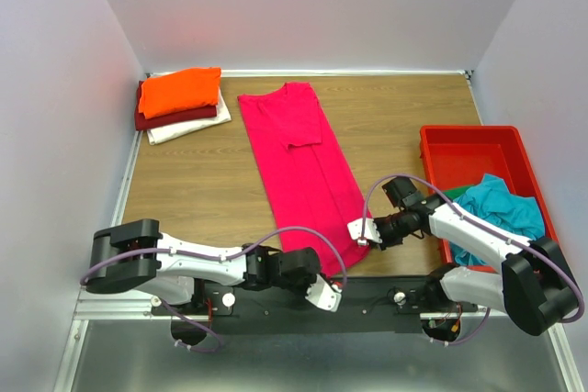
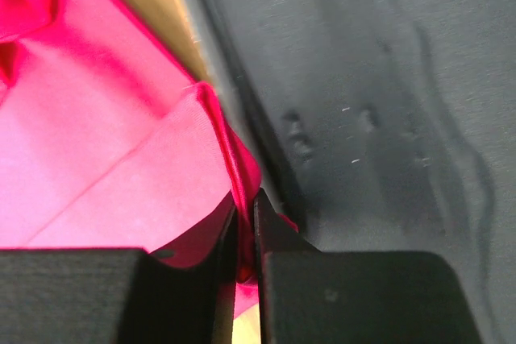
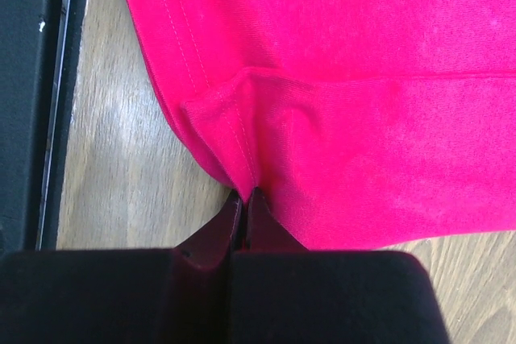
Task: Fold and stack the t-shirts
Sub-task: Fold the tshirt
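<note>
Left hand (image 2: 246, 227) and right hand (image 3: 244, 207) each pinching a near hem corner of bright pink-red soft cloth t-shirt (image 1: 296, 149) | shirt lying lengthwise on wooden table (image 1: 197, 195) | handling light, limp, likely sagging; gripping hem corners looks best
</note>
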`<state>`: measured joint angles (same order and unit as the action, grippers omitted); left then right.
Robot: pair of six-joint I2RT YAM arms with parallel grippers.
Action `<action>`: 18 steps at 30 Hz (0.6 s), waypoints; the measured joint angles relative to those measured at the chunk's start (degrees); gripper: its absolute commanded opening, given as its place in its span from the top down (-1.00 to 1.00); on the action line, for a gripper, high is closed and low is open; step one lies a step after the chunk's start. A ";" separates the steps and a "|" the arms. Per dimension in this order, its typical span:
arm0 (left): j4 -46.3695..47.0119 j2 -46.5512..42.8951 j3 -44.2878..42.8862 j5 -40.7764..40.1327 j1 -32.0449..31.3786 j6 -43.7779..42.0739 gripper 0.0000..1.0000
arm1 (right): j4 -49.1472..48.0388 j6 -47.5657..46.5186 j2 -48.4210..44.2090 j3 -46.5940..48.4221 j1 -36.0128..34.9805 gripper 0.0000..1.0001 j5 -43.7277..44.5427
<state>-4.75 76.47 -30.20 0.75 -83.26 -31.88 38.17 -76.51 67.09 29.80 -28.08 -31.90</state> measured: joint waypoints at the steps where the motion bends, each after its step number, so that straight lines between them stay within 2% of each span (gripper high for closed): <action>1: -0.15 -0.39 0.00 -0.24 0.02 -0.09 0.68 | 0.00 0.09 0.00 0.00 0.00 0.99 -0.22; 18: -1.09 -5.20 0.00 -1.44 1.92 -0.24 0.69 | 0.02 1.73 0.00 0.79 0.00 0.99 -2.27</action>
<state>-5.85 71.26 -30.20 -0.69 -81.34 -32.12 38.20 -74.78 67.09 30.59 -28.08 -34.17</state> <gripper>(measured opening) 0.163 0.012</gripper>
